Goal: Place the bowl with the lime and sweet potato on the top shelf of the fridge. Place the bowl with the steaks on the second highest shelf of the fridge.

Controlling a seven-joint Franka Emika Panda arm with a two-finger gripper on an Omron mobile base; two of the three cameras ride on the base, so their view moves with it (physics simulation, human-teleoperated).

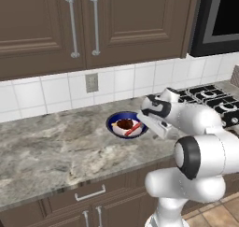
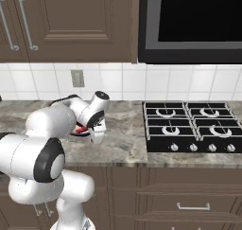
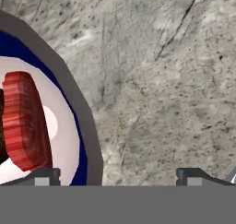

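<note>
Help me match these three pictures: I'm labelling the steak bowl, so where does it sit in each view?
Left base view: the bowl sits mid-frame on the counter, just left of the hand.
Right base view: a sliver of its rim peeks out left of centre, behind the arm.
Hand view: it fills the left edge, red steak inside.
Shared landmark: the grey marbled counter.

A blue-rimmed bowl [image 1: 125, 124] with a white inside sits upright on the grey marbled worktop [image 1: 51, 146], below the wall outlet. Inside it lie the steaks [image 1: 129, 126]: one dark brown piece and one flat red piece with ridged edges [image 3: 24, 121].
</note>
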